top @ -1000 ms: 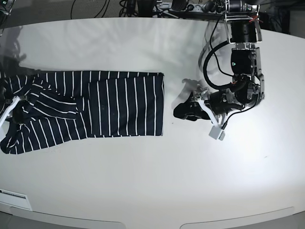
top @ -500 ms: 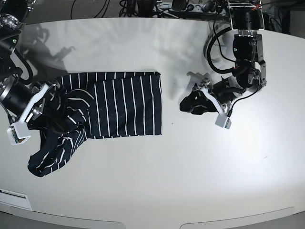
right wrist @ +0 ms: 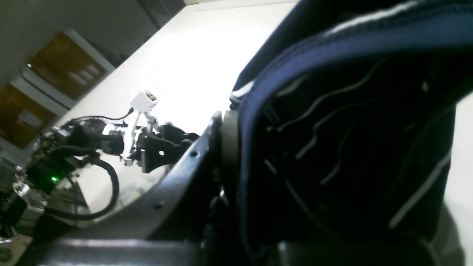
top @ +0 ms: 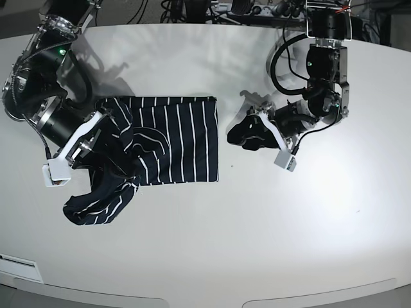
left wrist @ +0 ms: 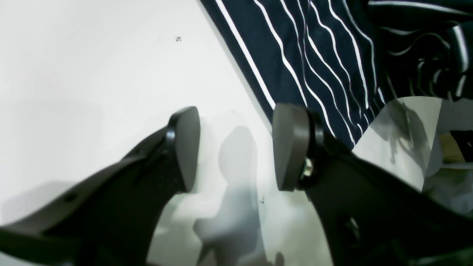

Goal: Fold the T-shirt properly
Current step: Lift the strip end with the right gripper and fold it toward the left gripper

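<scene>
White table (top: 257,224): right claw (top: 106,138) grips the T-shirt (top: 173,138); left claw (top: 244,131) gapes wide, empty.

You're looking down past the left gripper (left wrist: 234,147), its two dark fingers spread apart with only bare white table (left wrist: 92,74) and their own shadow between the grey pads (left wrist: 288,147). Nothing is held in this gripper. Beyond the right-hand finger lies the T-shirt (left wrist: 314,55), dark navy with thin white stripes, its straight edge running diagonally across the table; farther right the cloth bunches into dark folds
</scene>
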{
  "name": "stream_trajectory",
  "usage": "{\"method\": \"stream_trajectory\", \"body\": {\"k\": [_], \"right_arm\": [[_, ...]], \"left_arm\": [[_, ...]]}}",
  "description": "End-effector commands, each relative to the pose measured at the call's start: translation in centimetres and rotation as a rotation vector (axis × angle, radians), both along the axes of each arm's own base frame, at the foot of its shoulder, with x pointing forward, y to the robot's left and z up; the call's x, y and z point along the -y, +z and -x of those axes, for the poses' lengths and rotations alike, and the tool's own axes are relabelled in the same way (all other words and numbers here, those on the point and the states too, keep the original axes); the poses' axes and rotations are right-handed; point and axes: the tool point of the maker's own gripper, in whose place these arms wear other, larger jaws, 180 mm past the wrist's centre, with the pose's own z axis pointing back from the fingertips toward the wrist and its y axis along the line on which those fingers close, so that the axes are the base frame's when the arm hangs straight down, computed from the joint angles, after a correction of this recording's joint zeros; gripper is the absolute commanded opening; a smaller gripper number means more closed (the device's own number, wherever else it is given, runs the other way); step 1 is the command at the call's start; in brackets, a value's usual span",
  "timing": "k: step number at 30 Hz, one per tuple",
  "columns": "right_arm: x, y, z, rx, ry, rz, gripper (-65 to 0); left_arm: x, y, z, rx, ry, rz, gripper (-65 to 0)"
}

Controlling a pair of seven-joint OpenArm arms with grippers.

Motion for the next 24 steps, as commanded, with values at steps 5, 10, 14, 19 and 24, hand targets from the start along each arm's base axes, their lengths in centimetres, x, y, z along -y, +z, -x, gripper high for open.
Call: {"method": "stream_trajectory", "body": {"k": [5, 10, 14, 19, 24], "right_arm": [[-2.9, 1.3, 0.3, 0.06, 0.103, -0.028, -65.0], [-6.7, 1.0, 1.7, 0.063, 0.242, -0.03, -63.9], [-11.4, 1.0, 4.4, 0.13, 0.446, -0.015, -28.2], [-14.9, 2.2, 5.6, 0.197, 0.567, -0.022, -28.2], [-14.3, 2.5, 2.3, 0.282, 0.503, 0.164, -41.5]], "left_arm": [[-1.8, -0.2, 0.2, -0.059, 0.007, -0.025, -31.4], [-3.0, 2.2, -2.3, -0.01, 0.042, 0.01, -31.4], [-3.6, 3.6, -3.5, 0.022, 0.039, 0.012, -31.4], [-4.4, 4.6, -4.6, 0.057, 0.039, -0.009, -31.4], [-5.1, 5.4, -4.6, 0.085, 0.006, -0.018, -39.9]]}}
